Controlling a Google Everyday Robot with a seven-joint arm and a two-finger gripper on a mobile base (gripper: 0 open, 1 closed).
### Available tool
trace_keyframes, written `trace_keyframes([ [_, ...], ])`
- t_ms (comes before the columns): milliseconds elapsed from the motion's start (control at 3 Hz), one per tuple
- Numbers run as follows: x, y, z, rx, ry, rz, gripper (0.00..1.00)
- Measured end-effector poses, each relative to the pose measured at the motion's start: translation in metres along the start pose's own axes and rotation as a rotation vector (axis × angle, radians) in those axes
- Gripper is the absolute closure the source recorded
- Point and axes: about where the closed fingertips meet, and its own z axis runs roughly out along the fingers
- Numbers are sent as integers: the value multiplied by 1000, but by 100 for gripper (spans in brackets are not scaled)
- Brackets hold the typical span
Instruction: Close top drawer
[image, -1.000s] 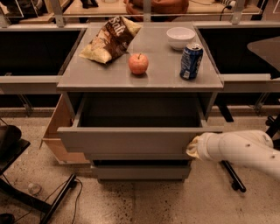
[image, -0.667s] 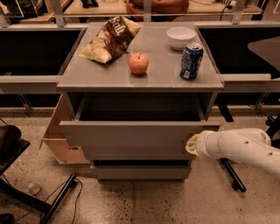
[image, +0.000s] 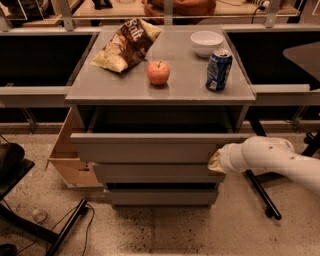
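The top drawer (image: 150, 148) is a wide plain grey drawer with a flat handleless front. It stands pulled out a short way from the cabinet, and part of its dark inside (image: 160, 122) shows. My gripper (image: 216, 163) is at the right end of the drawer's front panel, against its lower right corner. The white arm (image: 280, 162) reaches in from the right. Two narrower grey drawers (image: 160, 172) sit below.
On the cabinet top (image: 190, 90) lie a chip bag (image: 125, 45), a red apple (image: 158, 73), a blue can (image: 219, 70) and a white bowl (image: 206, 42). A cardboard box (image: 67, 160) stands left of the cabinet. Black chair legs (image: 55, 232) and cables lie on the floor at the left.
The top drawer has slid inward, showing less of its inside. My gripper and arm have moved with its front panel toward the cabinet.
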Motion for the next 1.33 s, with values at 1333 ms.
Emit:
trace_keyframes([
  [1333,-1,-25,7,22,-17,-3,85],
])
